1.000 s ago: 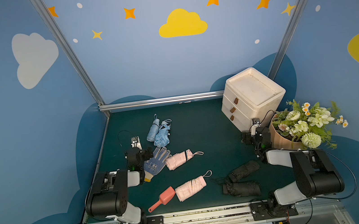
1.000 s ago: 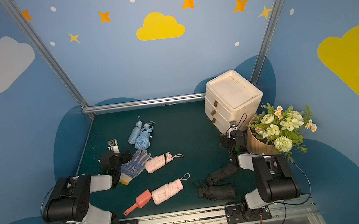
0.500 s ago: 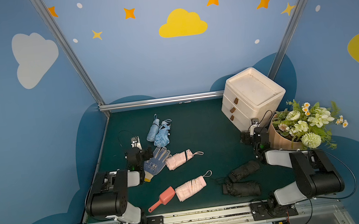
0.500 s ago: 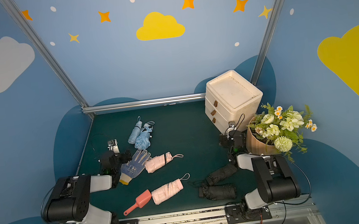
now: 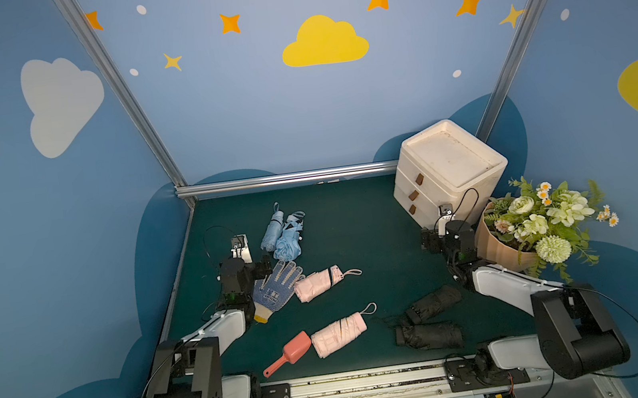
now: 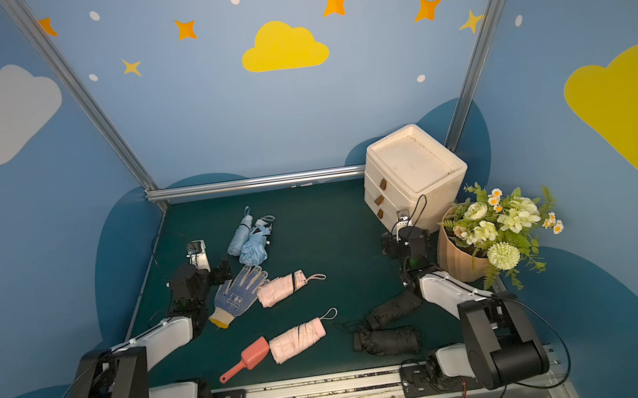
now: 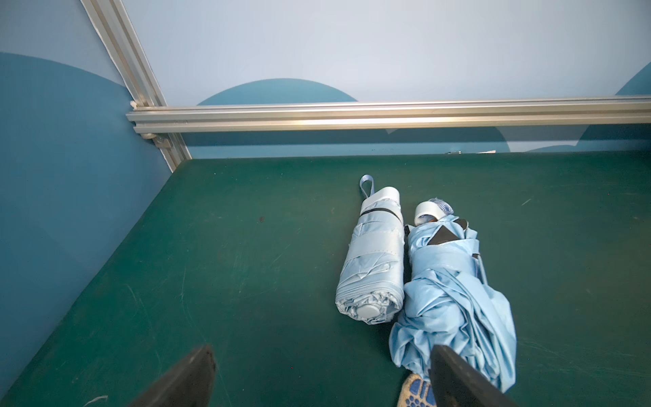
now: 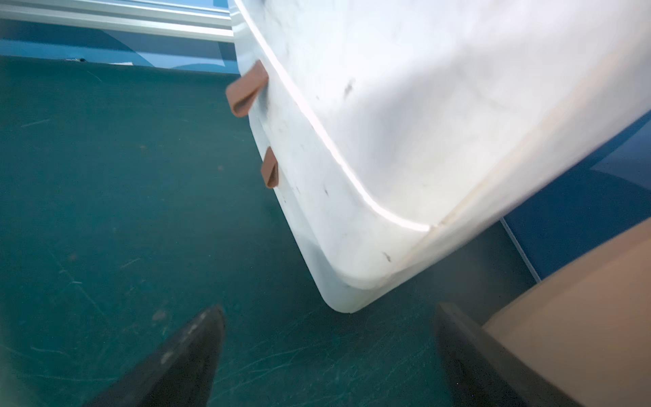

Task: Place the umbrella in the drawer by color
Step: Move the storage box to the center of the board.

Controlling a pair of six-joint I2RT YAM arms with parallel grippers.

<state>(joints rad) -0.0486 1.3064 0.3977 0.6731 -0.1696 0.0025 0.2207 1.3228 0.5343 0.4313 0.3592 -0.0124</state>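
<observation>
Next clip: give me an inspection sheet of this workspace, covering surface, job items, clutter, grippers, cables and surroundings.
Surface: green mat, scuffed, no spills seen.
Job's things: neat blue umbrella beside loose blue umbrella; far pink umbrella; near pink umbrella; far black umbrella and near black umbrella together; drawer unit, three drawers shut.
Clutter: glove touching far pink umbrella; scoop against near pink umbrella; flower pot beside drawer unit.
Grippers: left gripper open, empty, facing blue umbrellas; right gripper open, empty, facing drawer unit.
Cables: black cable looped at each wrist camera; none across umbrellas.
Surroundings: blue walls with clouds and stars; aluminium frame.
</observation>
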